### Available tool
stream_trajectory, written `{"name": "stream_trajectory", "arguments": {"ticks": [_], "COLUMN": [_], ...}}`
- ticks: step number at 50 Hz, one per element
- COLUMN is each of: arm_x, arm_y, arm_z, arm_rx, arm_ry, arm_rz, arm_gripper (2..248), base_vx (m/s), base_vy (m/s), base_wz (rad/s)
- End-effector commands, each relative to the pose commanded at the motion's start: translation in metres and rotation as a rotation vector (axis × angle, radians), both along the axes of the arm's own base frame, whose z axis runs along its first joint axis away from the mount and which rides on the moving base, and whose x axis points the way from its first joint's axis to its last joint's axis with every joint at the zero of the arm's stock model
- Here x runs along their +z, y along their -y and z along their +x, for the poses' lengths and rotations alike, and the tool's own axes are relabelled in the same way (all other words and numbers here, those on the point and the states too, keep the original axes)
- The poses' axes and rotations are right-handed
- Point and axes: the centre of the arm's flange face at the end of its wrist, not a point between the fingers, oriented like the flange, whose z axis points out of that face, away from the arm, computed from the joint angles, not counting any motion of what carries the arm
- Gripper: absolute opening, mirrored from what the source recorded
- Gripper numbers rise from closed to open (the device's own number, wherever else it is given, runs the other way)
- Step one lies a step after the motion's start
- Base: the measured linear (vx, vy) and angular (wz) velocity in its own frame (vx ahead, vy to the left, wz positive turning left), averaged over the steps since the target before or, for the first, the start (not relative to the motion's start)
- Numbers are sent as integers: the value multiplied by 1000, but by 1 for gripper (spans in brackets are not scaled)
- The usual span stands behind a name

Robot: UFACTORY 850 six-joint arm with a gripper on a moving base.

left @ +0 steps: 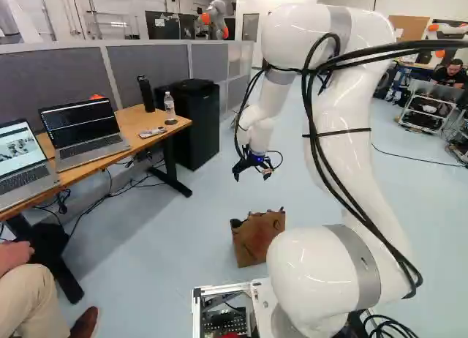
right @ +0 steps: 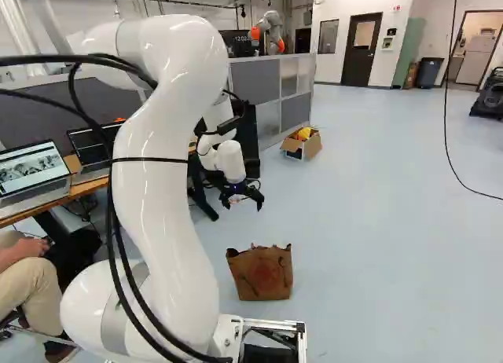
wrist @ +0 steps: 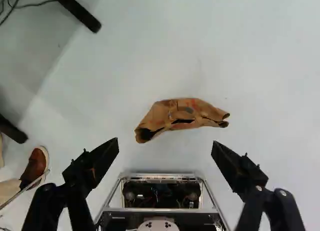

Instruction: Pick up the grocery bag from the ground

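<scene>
My gripper (left: 253, 167) hangs in the air above the floor, higher than the brown paper grocery bag (left: 257, 237) in the left base view. The right base view shows the same bag (right: 262, 273) upright on the floor just ahead of the base, with the gripper (right: 241, 196) above it. Seen from the wrist, the gripper (wrist: 165, 147) has its two fingers spread wide with no object between them. Ahead of the fingertips and well below lies the bag's crumpled top (wrist: 184, 114), its opening narrow and partly folded.
A wooden desk (left: 121, 149) with laptops stands left of the arm, beside a black cabinet (left: 197, 124). A seated person's leg and shoe are near the base at the left. Farther off are a cardboard box (right: 302, 144) and another robot (right: 271, 29).
</scene>
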Motion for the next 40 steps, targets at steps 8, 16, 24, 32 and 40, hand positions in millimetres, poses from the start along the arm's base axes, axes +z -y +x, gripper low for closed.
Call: {"name": "stream_trajectory", "arguments": {"ticks": [8,16,24,32,40], "arm_x": [-23,-45,-67,-90,-113], "arm_y": [0,0,0,0,0], "arm_z": [6,11,17,21,26], "arm_rx": [0,0,0,0,0], "arm_ry": [-42,-70,-95,-118,-139], "arm_rz": [1,1,2,2,2], "arm_gripper": [247,247,247,247,247], "base_vx": [0,0,0,0,0], "base_vy": [0,0,0,0,0], "base_wz": [0,0,0,0,0]}}
